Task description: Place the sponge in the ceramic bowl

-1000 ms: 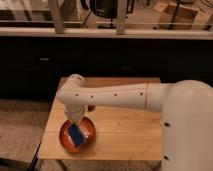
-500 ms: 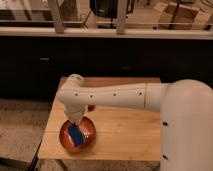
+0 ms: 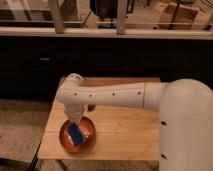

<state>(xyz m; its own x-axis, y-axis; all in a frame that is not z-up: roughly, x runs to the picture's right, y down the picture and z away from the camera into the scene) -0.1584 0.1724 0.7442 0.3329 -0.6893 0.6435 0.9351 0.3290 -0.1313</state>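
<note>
The ceramic bowl (image 3: 88,136), orange-red and glossy, sits on the front left part of the wooden table (image 3: 127,131). The blue sponge (image 3: 75,132) is inside the bowl's rim, tilted, with its upper end right under my gripper (image 3: 75,121). The gripper points straight down over the bowl at the end of my white arm (image 3: 115,95), which reaches in from the right. The gripper has opened and let go of the sponge.
My arm's large white shoulder (image 3: 187,125) covers the table's right side. A dark cabinet front (image 3: 110,60) runs behind the table. The floor (image 3: 20,125) lies to the left, past the table's edge.
</note>
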